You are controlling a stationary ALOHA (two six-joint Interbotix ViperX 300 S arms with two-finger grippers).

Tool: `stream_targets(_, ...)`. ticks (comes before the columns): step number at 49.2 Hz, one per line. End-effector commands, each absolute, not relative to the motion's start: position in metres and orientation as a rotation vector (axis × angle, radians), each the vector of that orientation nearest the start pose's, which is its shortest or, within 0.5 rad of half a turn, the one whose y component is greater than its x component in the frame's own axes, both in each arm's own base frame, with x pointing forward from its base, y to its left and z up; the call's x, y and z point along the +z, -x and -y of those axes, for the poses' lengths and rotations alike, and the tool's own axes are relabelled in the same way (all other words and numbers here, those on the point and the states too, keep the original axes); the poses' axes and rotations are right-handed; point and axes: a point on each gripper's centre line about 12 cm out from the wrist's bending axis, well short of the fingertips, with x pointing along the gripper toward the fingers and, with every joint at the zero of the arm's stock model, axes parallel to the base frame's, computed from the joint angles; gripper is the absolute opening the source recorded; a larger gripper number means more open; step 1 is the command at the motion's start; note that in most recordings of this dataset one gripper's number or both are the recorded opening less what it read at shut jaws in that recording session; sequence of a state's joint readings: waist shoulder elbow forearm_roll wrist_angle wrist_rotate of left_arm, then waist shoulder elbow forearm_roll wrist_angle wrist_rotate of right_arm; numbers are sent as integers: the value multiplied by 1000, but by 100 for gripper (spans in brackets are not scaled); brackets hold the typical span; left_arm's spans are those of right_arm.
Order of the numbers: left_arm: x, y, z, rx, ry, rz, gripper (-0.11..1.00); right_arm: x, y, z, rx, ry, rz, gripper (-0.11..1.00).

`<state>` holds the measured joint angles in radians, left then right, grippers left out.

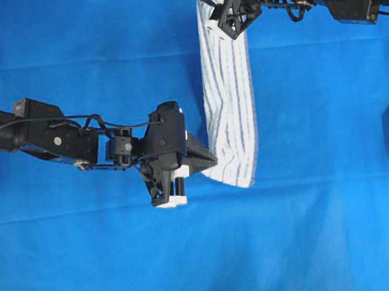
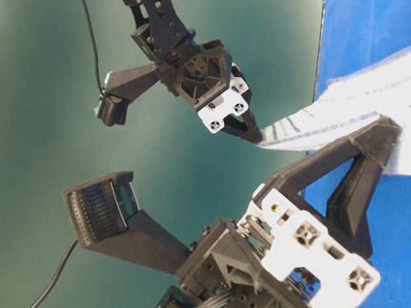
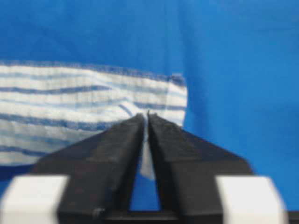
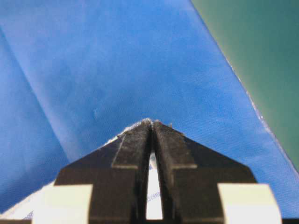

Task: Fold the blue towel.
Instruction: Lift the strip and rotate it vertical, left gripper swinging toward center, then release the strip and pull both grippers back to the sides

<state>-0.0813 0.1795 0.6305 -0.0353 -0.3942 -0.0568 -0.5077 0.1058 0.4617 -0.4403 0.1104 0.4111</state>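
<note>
Pinching blue towel (image 1: 228,95): both hands, opposite ends.

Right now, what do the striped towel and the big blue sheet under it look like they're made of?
The blue towel looks like soft woven cloth, likely cotton: matte white with thin dark-blue and light-blue stripes, a ribbed weave, and it drapes limply. The blue table covering seems a thin, smooth fabric, perhaps non-woven: solid blue, faint sheen, shallow fold creases. Neither can be confirmed by look alone.
</note>
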Motion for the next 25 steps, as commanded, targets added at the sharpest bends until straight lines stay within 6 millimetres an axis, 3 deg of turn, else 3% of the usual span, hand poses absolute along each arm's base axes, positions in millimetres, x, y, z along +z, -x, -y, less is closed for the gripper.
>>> stream_targets(1,165,-428,33,-48,74,-371,18,196,-383,215,-514,-110,-633,14)
stream_targets(9,169,-422,32,-48,72,-397,65,198,-383,210,-495,-74,-644,60)
stream_targets(12,173,-416,32,-48,72,-414,80,201,-382,207,-490,-65,-640,65)
stream_targets(25,202,-384,15,-17,67,-418,75,223,-351,189,-483,-56,-582,57)
